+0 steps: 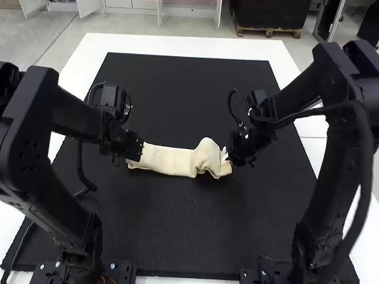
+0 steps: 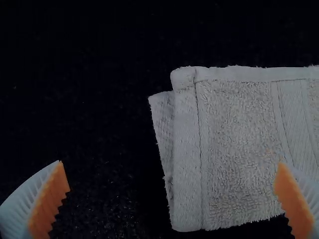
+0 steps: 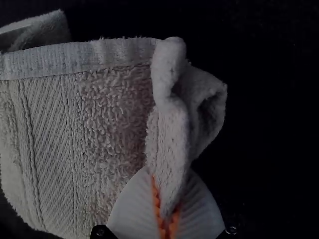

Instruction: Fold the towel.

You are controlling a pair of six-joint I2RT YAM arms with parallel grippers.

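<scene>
The cream towel (image 1: pixel 172 160) lies as a narrow folded strip across the middle of the mat, flat toward the left and bunched at its right end. My left gripper (image 1: pixel 137 151) is at the strip's left end. In the left wrist view, the left gripper (image 2: pixel 172 181) stands open above the towel (image 2: pixel 239 144), whose layered end shows between the fingers, one finger over the cloth. My right gripper (image 1: pixel 231 158) is at the bunched right end. In the right wrist view, the right gripper (image 3: pixel 167 214) is shut on an upright pinched edge of the towel (image 3: pixel 114 119).
A black mat (image 1: pixel 177 225) lies under the towel on a white table (image 1: pixel 189 47). The two arms stand at either side, with cables hanging near the left arm and looping over the right one.
</scene>
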